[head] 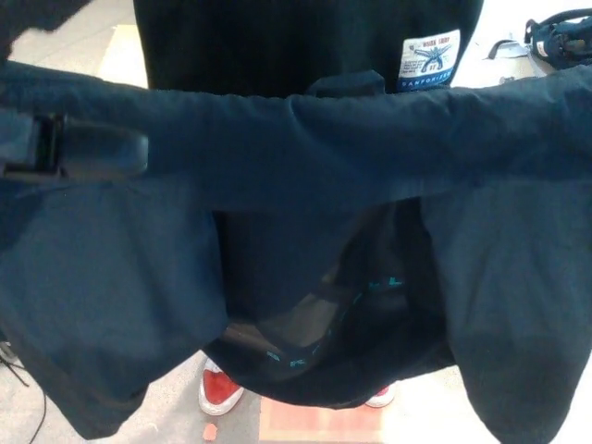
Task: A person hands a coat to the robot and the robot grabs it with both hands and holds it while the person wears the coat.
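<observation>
Person's red shoes (220, 388) mostly hidden behind the coat (305, 157); left hand (88, 153) blurred.
</observation>
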